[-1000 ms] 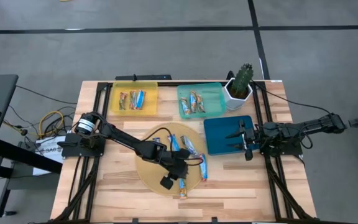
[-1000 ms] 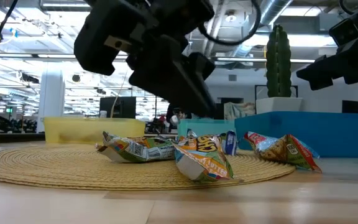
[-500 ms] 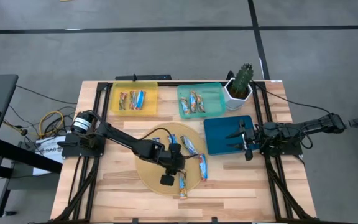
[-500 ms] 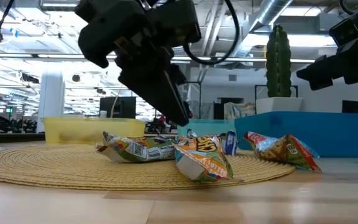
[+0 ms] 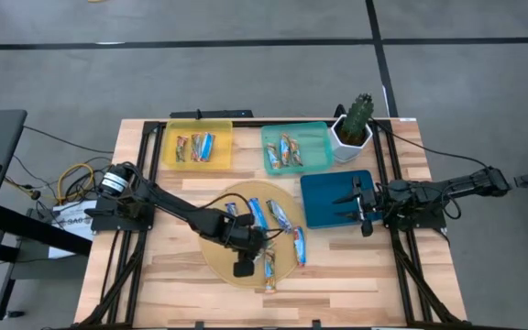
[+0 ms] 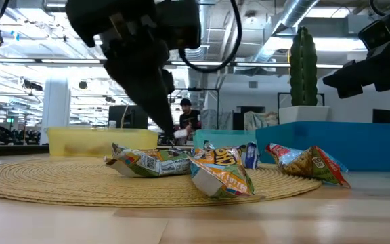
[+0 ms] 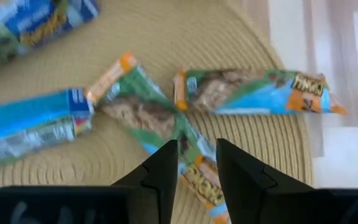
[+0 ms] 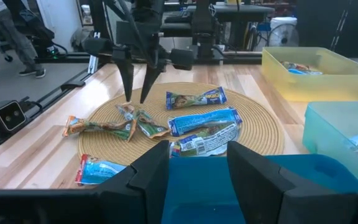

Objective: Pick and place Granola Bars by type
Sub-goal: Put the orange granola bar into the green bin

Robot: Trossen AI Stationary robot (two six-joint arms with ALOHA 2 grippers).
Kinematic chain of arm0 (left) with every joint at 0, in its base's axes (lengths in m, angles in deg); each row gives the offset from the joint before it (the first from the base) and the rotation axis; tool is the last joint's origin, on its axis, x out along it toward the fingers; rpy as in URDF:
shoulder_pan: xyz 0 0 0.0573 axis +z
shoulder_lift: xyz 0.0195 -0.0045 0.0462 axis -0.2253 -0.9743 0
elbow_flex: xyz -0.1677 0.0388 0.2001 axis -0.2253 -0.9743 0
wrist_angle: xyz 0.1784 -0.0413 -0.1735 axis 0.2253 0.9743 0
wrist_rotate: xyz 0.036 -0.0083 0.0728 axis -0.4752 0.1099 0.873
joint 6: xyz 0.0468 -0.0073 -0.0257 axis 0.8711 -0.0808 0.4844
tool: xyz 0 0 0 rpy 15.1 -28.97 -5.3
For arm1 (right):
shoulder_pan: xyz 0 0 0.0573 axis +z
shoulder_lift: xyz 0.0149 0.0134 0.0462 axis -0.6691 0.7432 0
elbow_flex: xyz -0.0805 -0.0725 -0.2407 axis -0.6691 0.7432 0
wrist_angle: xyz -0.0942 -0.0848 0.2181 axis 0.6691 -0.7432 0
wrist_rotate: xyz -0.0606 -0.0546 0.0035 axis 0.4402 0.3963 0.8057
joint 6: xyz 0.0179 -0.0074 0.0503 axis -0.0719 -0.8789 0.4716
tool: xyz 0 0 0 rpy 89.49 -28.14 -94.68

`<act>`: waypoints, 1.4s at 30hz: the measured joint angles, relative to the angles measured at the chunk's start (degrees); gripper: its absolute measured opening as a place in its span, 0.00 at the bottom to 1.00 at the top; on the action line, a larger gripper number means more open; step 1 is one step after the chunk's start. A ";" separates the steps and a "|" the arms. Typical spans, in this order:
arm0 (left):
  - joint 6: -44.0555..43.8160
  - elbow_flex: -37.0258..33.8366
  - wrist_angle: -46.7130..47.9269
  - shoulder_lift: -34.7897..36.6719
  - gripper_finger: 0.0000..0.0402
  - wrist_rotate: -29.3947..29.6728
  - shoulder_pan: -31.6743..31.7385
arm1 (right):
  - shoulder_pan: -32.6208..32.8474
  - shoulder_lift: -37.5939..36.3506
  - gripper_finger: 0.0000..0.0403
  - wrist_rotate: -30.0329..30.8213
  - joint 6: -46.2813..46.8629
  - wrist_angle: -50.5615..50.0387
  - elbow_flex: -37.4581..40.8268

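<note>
Left gripper (image 5: 266, 249) shifted mat-left | open over green bar (image 7: 151, 121), lying diagonal

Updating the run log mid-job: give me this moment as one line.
left end effector: open, above granola bars on woven mat | right end effector: open, waiting over blue tray | yellow tray, teal tray: hold bars

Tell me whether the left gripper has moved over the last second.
Yes. In the high view the left gripper has shifted toward the picture's left across the round woven mat, away from the blue tray, where the right gripper waits.
</note>
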 joint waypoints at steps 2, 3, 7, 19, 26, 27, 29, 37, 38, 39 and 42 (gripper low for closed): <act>-2.37 0.00 1.12 -0.02 0.26 0.22 0.01 | -0.01 -0.01 0.38 0.00 -0.01 0.03 0.00; -3.44 0.00 1.55 -0.02 0.26 0.22 0.05 | 0.00 -0.01 0.38 0.00 0.00 0.01 0.02; -4.92 0.00 2.21 -0.38 0.26 1.10 0.09 | 0.00 0.01 0.38 -0.01 -0.01 0.00 0.01; -6.14 0.07 1.29 -1.36 0.39 2.16 -0.08 | -0.01 0.01 0.38 0.00 -0.01 0.01 0.01; -5.46 0.17 -0.60 -3.10 0.46 0.61 -0.22 | -0.02 0.12 0.38 0.00 -0.02 -0.27 0.02; -5.46 0.17 -0.61 -3.10 0.46 0.63 -0.22 | 0.00 -0.03 0.38 0.00 0.00 -0.36 0.00; -5.46 0.17 -0.10 -3.10 0.46 0.61 -0.22 | -0.02 0.07 0.38 -0.01 -0.01 -0.20 0.00; -5.48 0.15 1.27 -3.10 0.46 2.83 -0.22 | -0.01 0.01 0.38 0.00 0.00 -0.46 0.01; -5.51 0.15 1.62 -3.10 0.46 3.29 -0.22 | 0.00 0.01 0.38 0.00 -0.01 -0.45 0.01; -5.48 0.15 1.79 -3.10 0.46 3.39 -0.22 | -0.01 -0.01 0.38 0.00 -0.01 -0.44 0.00; -5.50 0.15 1.75 -3.10 0.46 3.22 -0.24 | -0.02 -0.01 0.38 0.00 0.00 -0.45 0.00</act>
